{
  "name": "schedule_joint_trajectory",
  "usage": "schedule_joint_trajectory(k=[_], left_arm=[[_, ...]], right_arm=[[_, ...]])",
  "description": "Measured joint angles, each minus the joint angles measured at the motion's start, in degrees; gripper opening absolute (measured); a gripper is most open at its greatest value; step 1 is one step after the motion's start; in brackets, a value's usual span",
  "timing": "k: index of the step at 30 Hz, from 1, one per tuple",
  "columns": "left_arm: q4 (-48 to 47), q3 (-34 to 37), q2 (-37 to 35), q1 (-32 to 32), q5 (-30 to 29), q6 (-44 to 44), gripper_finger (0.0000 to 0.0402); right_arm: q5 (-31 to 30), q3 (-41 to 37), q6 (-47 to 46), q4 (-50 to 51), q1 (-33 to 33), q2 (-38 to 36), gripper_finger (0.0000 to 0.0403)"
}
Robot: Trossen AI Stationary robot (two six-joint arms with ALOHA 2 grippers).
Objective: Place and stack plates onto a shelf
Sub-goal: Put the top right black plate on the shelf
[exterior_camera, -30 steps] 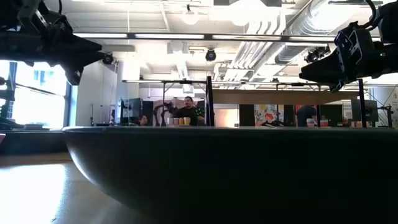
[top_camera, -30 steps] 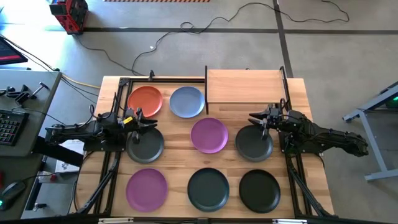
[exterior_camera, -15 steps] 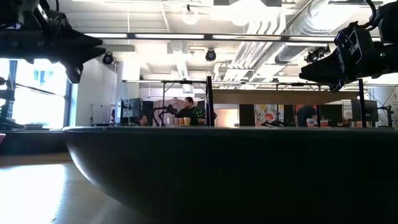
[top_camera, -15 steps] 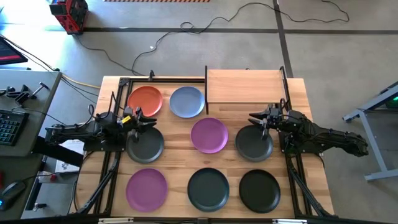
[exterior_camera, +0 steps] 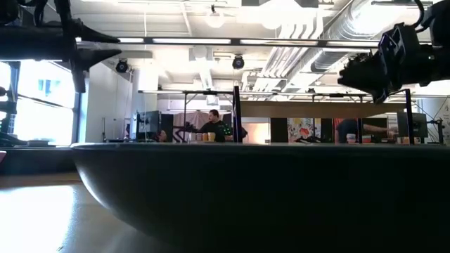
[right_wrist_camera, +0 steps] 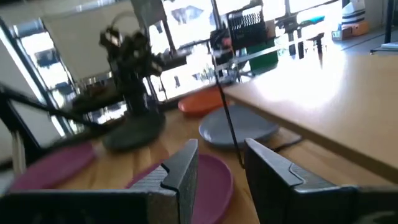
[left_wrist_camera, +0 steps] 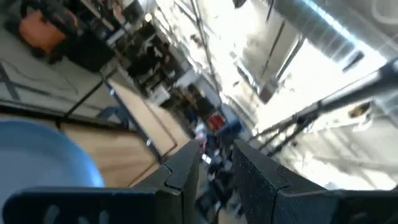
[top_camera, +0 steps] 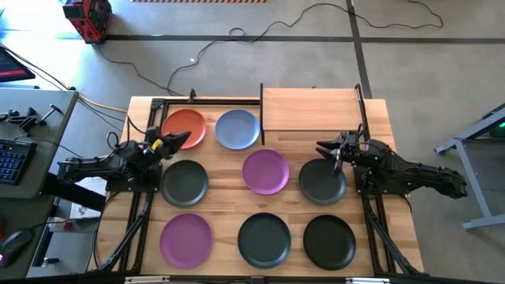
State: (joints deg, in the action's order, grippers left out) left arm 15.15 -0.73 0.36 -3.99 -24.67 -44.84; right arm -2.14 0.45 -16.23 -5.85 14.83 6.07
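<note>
You are facing a bare shelf (top_camera: 309, 109) at two o'clock, all eight plates (top_camera: 265, 171) waiting, both grippers (top_camera: 170, 144) part open, carrying nothing.

Bright overhead lighting; wrist views motion-blurred, window glare in low view

Desk (top_camera: 379, 197) — pale plank wood, smooth, faint sheen. Shelf (top_camera: 309, 109) — same light wood, thin dark metal posts. Plates (top_camera: 266, 171) matt, smooth, plastic-looking. Fingers (right_wrist_camera: 180, 171) — dark matt plastic.
</note>
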Motion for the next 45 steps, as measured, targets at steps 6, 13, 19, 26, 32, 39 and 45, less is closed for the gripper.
schedule_joint_trajectory(k=[6, 13, 19, 26, 32, 39, 45], left_arm=[[6.5, 0.0, 0.0, 0.0, -4.2, 3.3, 0.0088], [14.6, -1.7, 0.0, 0.0, -9.7, 10.0, 0.0088], [14.6, -10.4, 2.8, 0.0, -8.3, 18.7, 0.0088], [5.2, -25.9, 11.0, 0.0, -4.5, 26.0, 0.0088], [-11.1, -37.6, 18.6, 0.0, -4.4, 28.0, 0.0088], [-20.2, -40.0, 23.6, 0.0, -5.0, 25.3, 0.0088], [-26.3, -40.0, 26.5, 0.0, -5.1, 24.7, 0.0088]], right_arm=[[-4.7, 0.0, -8.2, -6.8, 0.0, 0.0, 0.0118], [-6.4, 0.1, -7.6, -21.5, 0.3, 0.0, 0.0118], [-6.8, 6.5, -2.5, -32.5, 0.3, 0.0, 0.0118], [-7.2, 25.6, 4.3, -5.8, 0.3, 2.4, 0.0118], [-8.8, 41.0, -9.5, 18.4, 0.3, 11.9, 0.0118], [3.1, 49.1, -26.8, 32.6, 0.1, 25.6, 0.0118], [13.0, 49.3, -36.6, 35.8, -1.7, 37.1, 0.0118]])
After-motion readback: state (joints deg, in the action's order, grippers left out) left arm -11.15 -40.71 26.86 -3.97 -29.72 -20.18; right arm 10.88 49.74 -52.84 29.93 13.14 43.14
